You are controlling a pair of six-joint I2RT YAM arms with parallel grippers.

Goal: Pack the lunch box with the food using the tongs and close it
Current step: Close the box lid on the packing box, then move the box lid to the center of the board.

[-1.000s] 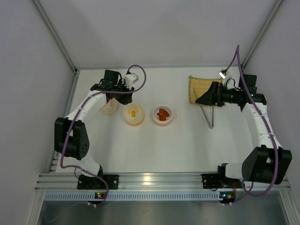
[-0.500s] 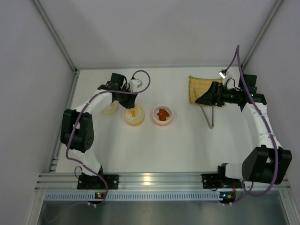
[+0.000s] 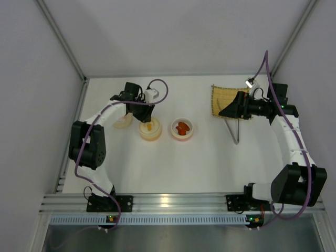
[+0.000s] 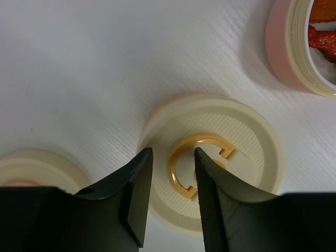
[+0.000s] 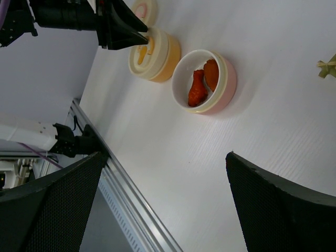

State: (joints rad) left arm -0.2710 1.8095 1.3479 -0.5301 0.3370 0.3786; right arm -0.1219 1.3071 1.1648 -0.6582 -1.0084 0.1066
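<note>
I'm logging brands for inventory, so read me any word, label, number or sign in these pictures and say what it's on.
No text can be read anywhere.
The cream lid bears only a raised orange ring, no letters.
The pink bowl, bamboo mat and tongs are plain.
The arm bases show small coloured lights; any marking is too small to read.

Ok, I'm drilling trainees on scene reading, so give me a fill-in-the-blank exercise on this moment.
1. The red-orange food sits in the ___ bowl.
2. The tongs lie on the white ___.
3. The right gripper is ___.
4. The left gripper is above the lid with the ___ handle.
Missing: pink; table; open; orange.
</note>
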